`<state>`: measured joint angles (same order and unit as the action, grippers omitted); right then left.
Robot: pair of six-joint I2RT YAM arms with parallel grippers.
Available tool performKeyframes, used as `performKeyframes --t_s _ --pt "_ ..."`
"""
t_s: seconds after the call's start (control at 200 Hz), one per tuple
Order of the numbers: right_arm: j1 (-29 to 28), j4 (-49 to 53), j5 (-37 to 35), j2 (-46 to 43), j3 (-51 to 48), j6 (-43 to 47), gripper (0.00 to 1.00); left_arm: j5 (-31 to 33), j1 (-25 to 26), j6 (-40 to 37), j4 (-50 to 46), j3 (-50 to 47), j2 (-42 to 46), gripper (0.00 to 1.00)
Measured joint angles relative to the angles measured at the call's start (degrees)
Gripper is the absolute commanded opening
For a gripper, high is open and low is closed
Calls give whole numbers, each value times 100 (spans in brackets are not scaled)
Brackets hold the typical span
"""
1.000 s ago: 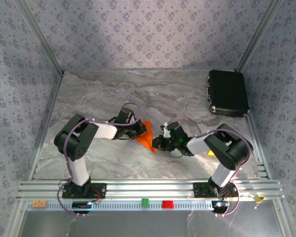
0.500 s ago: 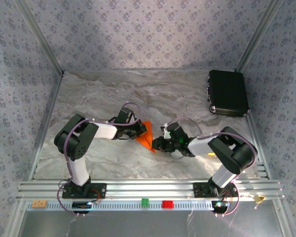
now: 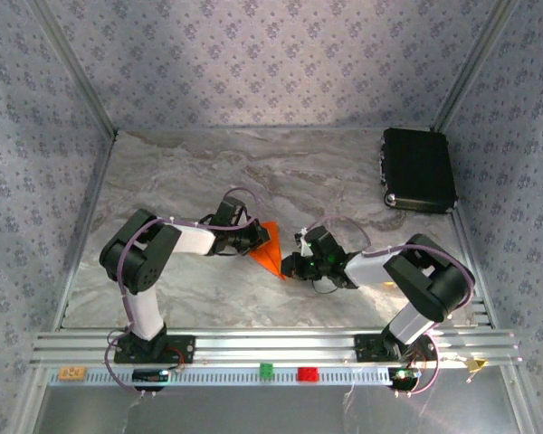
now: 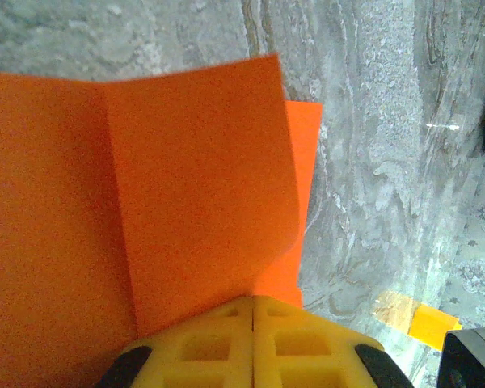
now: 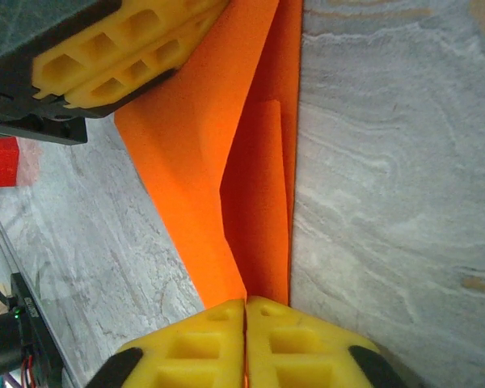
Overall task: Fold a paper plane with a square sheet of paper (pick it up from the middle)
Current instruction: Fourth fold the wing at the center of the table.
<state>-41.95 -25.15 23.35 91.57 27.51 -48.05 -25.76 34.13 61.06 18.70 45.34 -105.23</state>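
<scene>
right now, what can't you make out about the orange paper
top external: the orange paper is too small to read its folds.
left wrist: the paper runs off the left edge of the frame; the left fingers hide its near part.
right wrist: the right fingers hide its near tip.

Counting each kind of thing on the tabletop (image 3: 208, 172) and its front rail (image 3: 281, 344)

Two arms are working here, the left arm (image 3: 154, 262) and the right arm (image 3: 416, 280). Each is carrying one end effector, making two: the left end effector (image 3: 256, 240) and the right end effector (image 3: 290, 267). One orange sheet of paper (image 3: 269, 249) is lying between them. One black box (image 3: 419, 169) is sitting far right. Four small blocks are showing: one green block (image 3: 266, 369), one red block (image 3: 307, 372), one orange block and one yellow block (image 4: 424, 319).
</scene>
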Motion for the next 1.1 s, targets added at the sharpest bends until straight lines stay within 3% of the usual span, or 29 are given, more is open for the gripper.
performKeyframes --t_s 0.105,0.33,0.455,0.53,0.625,0.865,0.949,1.099 --pt "-11 111 -13 -109 -26 7 17 0 0 0 0 0 0 7" --pt "-20 184 -48 -190 -129 4 4 2 0 0 0 0 0 7" --pt "-26 162 -55 -190 -140 4 5 2 0 0 2 0 0 7" --pt "-26 164 -61 -192 -140 2 11 2 0 0 2 0 0 7" --pt "-44 199 -68 -254 -149 -13 13 2 0 0 2 0 0 7" --pt "-59 254 -81 -308 -214 -15 2 0 0 2 2 0 0 7" --pt "-70 243 -90 -308 -219 -15 4 0 0 0 2 0 0 7" --pt "-72 393 -114 -442 -221 -48 15 -4 4 2 2 0 0 7"
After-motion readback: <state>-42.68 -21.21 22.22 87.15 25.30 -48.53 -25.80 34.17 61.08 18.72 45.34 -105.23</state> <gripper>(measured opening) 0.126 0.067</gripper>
